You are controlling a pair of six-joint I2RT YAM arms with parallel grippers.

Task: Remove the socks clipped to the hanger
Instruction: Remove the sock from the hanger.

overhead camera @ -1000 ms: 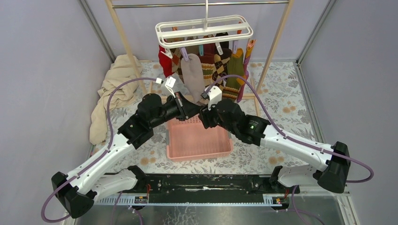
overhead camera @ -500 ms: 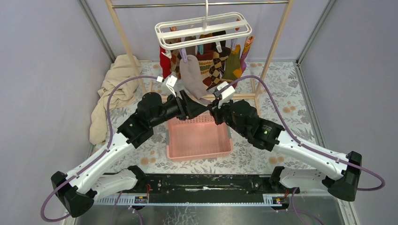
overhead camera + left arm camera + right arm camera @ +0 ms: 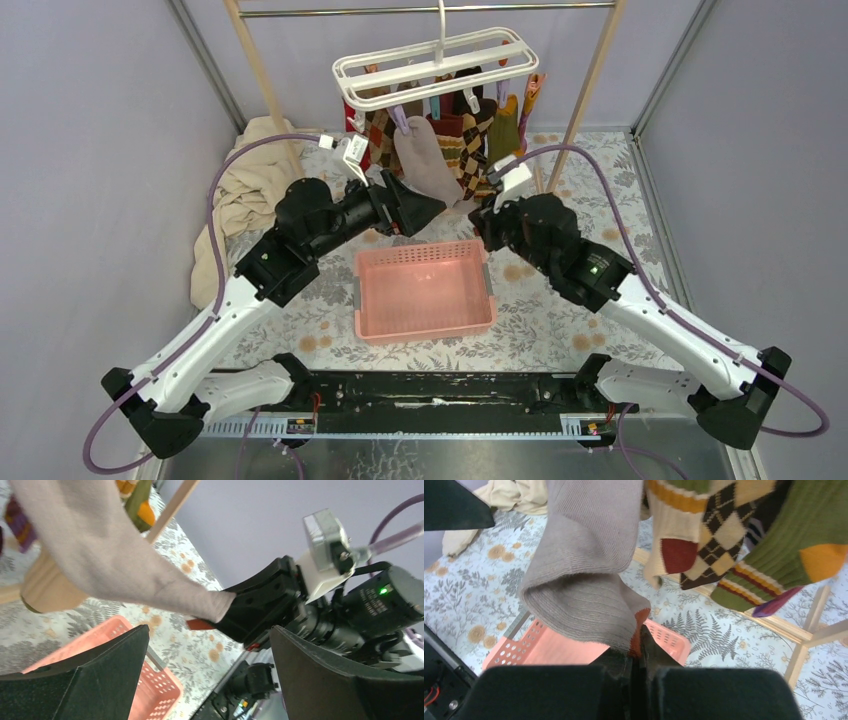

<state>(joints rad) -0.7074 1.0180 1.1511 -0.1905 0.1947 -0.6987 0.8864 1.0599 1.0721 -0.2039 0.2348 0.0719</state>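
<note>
Found the right tool (image 3: 638, 652) clamped shut on the free end of the beige sock (image 3: 425, 165), fabric pinched flat between the pads. Noted the sock drawn slantwise off the hanger (image 3: 440, 62), probably to load the lilac clip (image 3: 401, 120) that appears to hold its upper end. Judged it not yet released. Logged the left tool (image 3: 425, 205) as spread wide, gripping nothing, poised just beside the sock's lower half, perhaps to steady it. Saw the other socks (image 3: 480, 130) bunched under the frame, clipped as far as visible. Marked the pink basket (image 3: 425, 295) on the table (image 3: 590, 220) near the stretched sock, presumably to catch drops. Spotted no socks inside, so rated the task near its start.
</note>
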